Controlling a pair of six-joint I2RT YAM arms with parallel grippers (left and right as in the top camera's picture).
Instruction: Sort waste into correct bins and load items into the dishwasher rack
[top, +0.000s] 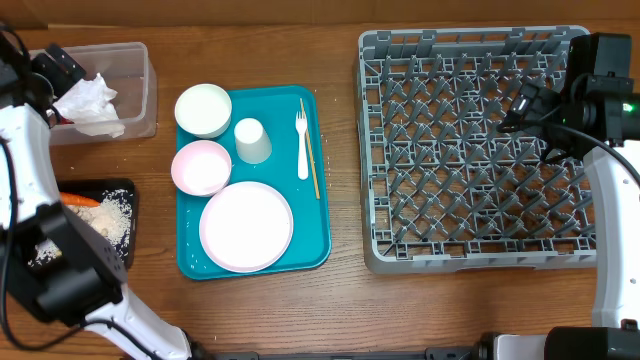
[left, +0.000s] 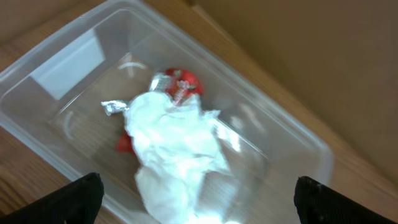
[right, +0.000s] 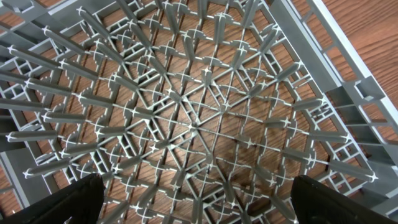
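1. Overhead, left side: clear plastic rectangular tub (top: 138, 88) sits at the table's far-left corner, with the crumpled white napkin (top: 92, 103) inside it. The left gripper (top: 60, 70) is over the tub's left end, and its spread is unreadable from this view.
2. Shallow black rectangular tray (top: 126, 190) is at the table's left edge, nearer than the tub and partly hidden by the left arm. It holds the orange carrot (top: 80, 200) at its far edge and the white rice (top: 113, 222) just beside that.
3. Flat teal serving tray (top: 192, 262), mid-table:
   - Round white bowl (top: 203, 109) is in its far-left corner.
   - Small pink bowl (top: 201, 167) is nearer than that.
   - Small white cylindrical cup (top: 252, 141) is between the bowls and the fork.
   - White plastic fork (top: 302, 145) and thin wooden stick (top: 311, 150) lie side by side along its right edge.
   - Round pale-pink plate (top: 246, 227) is at its near edge.
4. Large square grey plastic rack (top: 470, 150) is on the table's right side. The right gripper (top: 517, 106) hangs over its far-right area.
5. Left wrist: the fingertips sit at opposite frame edges, so the claw is spread wide and grips nothing. The napkin lies loose on the tub floor below, partly covering the small red-and-white wrapper (left: 180, 84).
6. Right wrist: the claw is wide and grips nothing, with the rack's peg lattice directly below.
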